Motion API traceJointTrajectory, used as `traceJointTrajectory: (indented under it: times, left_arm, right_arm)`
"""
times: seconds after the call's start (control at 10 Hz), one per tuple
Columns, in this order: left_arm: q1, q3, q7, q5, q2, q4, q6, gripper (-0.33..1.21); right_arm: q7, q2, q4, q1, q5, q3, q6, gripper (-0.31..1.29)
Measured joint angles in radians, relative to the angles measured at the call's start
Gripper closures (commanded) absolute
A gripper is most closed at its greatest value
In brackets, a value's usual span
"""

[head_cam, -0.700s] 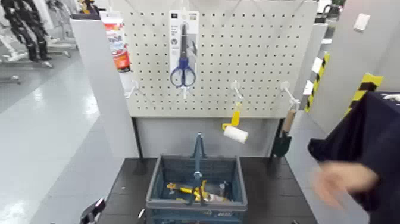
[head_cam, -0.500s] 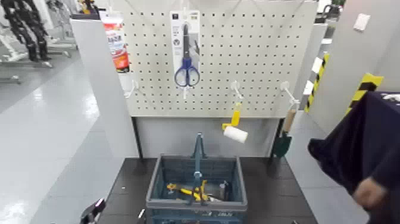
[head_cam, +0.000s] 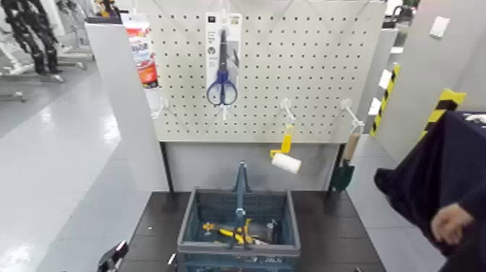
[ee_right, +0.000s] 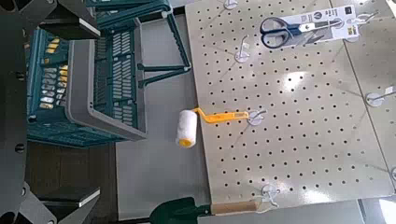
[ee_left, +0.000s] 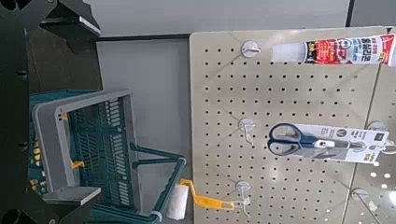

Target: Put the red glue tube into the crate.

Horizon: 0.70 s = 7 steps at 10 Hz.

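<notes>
The red glue tube [head_cam: 142, 54] hangs in its white-and-red pack at the top left corner of the pegboard; it also shows in the left wrist view [ee_left: 336, 50]. The crate [head_cam: 239, 226], dark blue-grey with an upright centre handle, stands on the black table below the board and holds yellow-handled tools. It shows in both wrist views [ee_left: 89, 149] [ee_right: 89, 79]. My left gripper [ee_left: 58, 107] and right gripper [ee_right: 42, 107] are low near the table's front, far from the tube, with fingers spread wide and empty. Part of the left arm [head_cam: 112, 256] shows at the bottom edge.
A blue-handled scissors pack [head_cam: 223, 61], a yellow-handled paint roller [head_cam: 284, 155] and a wooden-handled trowel [head_cam: 346, 163] hang on the pegboard [head_cam: 304, 79]. A person in dark clothes [head_cam: 448, 173] stands at the right, hand [head_cam: 450, 221] low by the table's side.
The person's hand has drawn back from beside the table to the far right edge. The scissors pack swayed slightly. My arms have not moved.
</notes>
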Motion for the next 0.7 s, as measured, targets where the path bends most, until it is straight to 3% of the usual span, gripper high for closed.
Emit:
traceJointTrajectory:
  times: [0.3,0.7]
  left_arm:
    - [-0.014,0.007,0.001,0.01,-0.001,-0.002,0.016,0.11]
    - [-0.136,0.087,-0.094,0.063,0.01,-0.035,0.171,0.11]
  right_arm:
    - [0.0,0.0,0.0,0.0,0.0,0.001,0.0,0.13]
    - [0.002,-0.001,-0.002,0.0,0.0,0.004,0.0,0.13]
